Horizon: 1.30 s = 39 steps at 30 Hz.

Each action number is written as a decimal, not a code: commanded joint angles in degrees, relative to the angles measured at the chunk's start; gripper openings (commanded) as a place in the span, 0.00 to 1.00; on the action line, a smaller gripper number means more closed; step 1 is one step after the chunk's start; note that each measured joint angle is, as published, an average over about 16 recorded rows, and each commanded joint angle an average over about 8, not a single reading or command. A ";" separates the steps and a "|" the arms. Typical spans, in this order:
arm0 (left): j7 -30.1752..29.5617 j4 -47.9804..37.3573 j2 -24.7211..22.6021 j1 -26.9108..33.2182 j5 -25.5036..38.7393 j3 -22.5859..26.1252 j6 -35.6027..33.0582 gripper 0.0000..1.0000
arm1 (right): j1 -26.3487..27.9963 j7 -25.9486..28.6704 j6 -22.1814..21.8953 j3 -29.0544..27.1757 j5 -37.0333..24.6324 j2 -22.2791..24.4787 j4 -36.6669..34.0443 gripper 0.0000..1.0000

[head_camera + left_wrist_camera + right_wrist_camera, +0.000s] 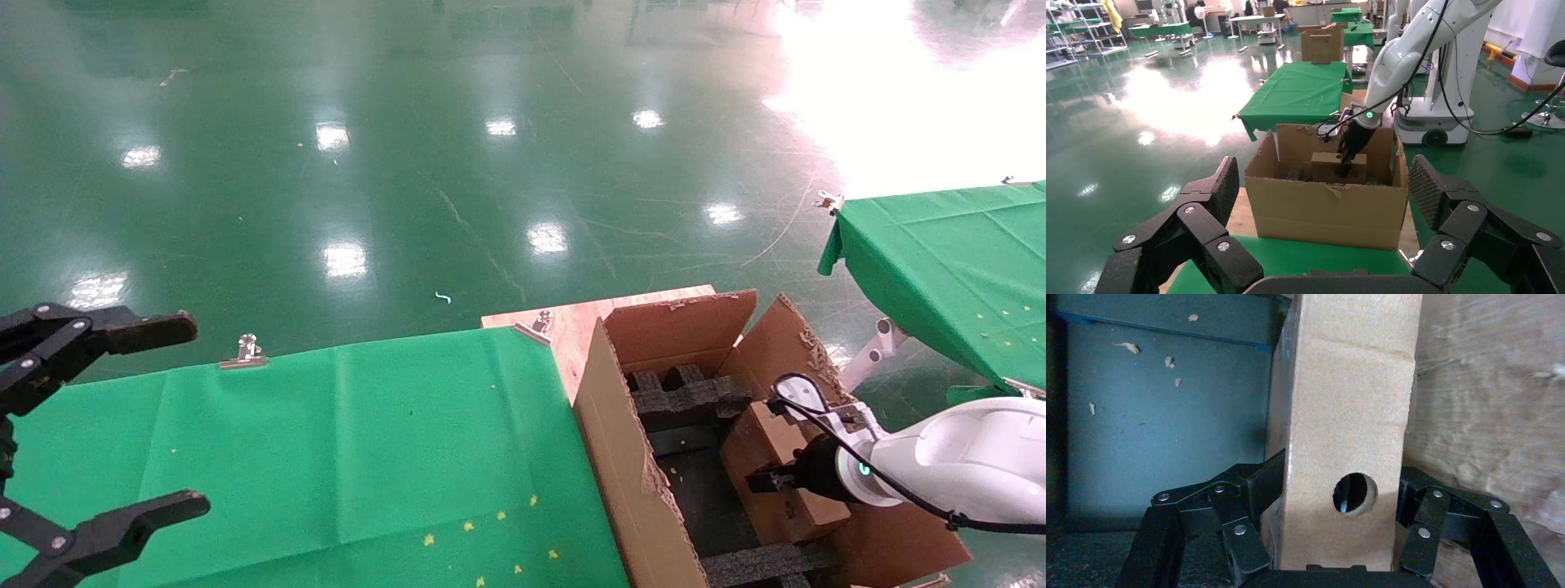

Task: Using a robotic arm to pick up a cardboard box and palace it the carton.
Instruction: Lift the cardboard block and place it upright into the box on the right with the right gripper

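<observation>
The large carton (pixel 621 457) stands open at the right end of the table, with ragged flaps. Inside it, near its right wall, the small brown cardboard box (pixel 768 465) stands on edge. The white robotic arm (pixel 964 461) reaches in from the right, and my right gripper (pixel 772 478) is shut on the box. In the right wrist view the box (pixel 1346 416) with its round hole sits between the black fingers (pixel 1260 478) of the right gripper (pixel 1341 478), beside the carton wall (pixel 1486 404). My left gripper (pixel 192 416) is parked open over the table's left end, facing the carton (pixel 1327 211).
A green cloth (pixel 368 457) covers the table, held by metal clips (pixel 245 353); bare wooden board (pixel 572 322) shows beside the carton. Dark foam inserts (pixel 686 392) lie in the carton. A second green table (pixel 956 261) stands at the right over glossy green floor.
</observation>
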State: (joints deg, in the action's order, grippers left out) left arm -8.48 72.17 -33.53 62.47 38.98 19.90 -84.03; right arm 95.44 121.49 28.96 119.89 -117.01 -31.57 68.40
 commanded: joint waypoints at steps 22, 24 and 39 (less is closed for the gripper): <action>0.01 -0.02 0.00 0.00 -0.01 0.00 0.01 1.00 | 0.00 -0.37 -0.33 -0.09 0.59 -0.32 -0.34 1.00; 0.01 -0.02 0.00 0.00 -0.01 0.00 0.01 1.00 | 0.28 -0.45 -0.19 -0.14 0.55 -0.20 -0.19 1.00; 0.01 -0.02 0.01 0.00 -0.01 0.01 0.01 1.00 | 2.59 -0.83 1.05 -0.49 -0.65 1.24 1.60 1.00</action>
State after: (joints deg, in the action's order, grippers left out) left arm -8.47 72.15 -33.52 62.47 38.97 19.91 -84.03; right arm 98.09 120.67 30.02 119.36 -117.65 -30.33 70.11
